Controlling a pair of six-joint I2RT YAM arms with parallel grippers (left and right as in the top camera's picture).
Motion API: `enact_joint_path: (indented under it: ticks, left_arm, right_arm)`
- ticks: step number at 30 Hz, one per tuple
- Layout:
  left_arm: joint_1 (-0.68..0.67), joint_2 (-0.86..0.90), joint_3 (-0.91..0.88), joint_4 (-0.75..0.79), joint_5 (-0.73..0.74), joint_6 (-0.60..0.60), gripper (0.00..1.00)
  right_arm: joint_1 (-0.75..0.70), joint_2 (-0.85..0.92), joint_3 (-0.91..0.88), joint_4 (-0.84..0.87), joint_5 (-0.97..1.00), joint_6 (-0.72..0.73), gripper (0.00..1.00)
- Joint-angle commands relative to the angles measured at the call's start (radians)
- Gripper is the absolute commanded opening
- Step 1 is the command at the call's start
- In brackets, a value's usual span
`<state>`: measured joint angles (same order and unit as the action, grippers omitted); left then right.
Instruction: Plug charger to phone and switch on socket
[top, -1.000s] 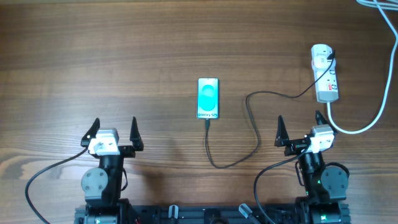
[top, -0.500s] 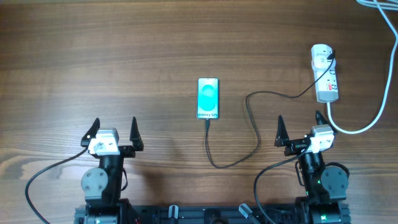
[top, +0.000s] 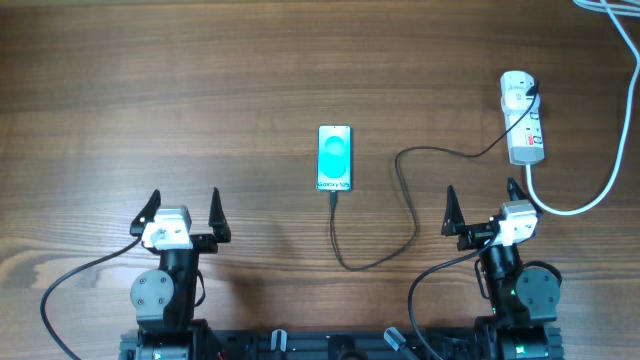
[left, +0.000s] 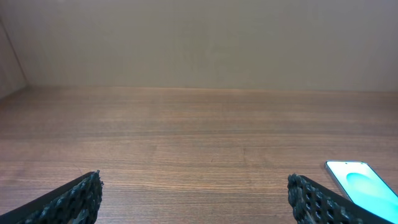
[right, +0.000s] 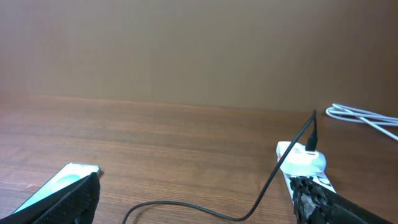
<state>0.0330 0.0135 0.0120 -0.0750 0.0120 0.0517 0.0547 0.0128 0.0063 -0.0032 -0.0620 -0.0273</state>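
Note:
The phone (top: 334, 158) lies flat mid-table with its cyan screen lit; it also shows in the left wrist view (left: 362, 186) and the right wrist view (right: 57, 182). The charger cable (top: 405, 215) runs from the phone's near edge, loops toward me, then rises to its black plug (top: 531, 95) seated in the white socket strip (top: 523, 118); cable (right: 205, 210) and strip (right: 301, 160) show in the right wrist view. My left gripper (top: 180, 212) is open and empty, left of the phone near the front edge. My right gripper (top: 482, 203) is open and empty, just in front of the strip.
The strip's thick white cord (top: 598, 196) curves right and runs up the table's right side to the far corner (right: 364, 116). A plain wall stands behind the table's far edge.

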Motion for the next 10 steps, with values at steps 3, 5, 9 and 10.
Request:
enact_joint_path:
  ticks: [3, 5, 9, 10]
  left_arm:
    - [0.006, -0.011, -0.006, -0.001, -0.002, 0.019, 1.00]
    - [0.006, -0.011, -0.006, -0.001, -0.002, 0.019, 1.00]
    - [0.006, -0.011, -0.006, -0.001, -0.002, 0.019, 1.00]
    - [0.006, -0.011, -0.006, -0.001, -0.002, 0.019, 1.00]
  right_arm:
    - [0.005, -0.009, -0.001, 0.003, 0.010, 0.008, 1.00]
    - [0.005, -0.009, -0.001, 0.003, 0.010, 0.008, 1.00]
    - [0.005, -0.009, -0.001, 0.003, 0.010, 0.008, 1.00]
    - [0.005, -0.009, -0.001, 0.003, 0.010, 0.008, 1.00]
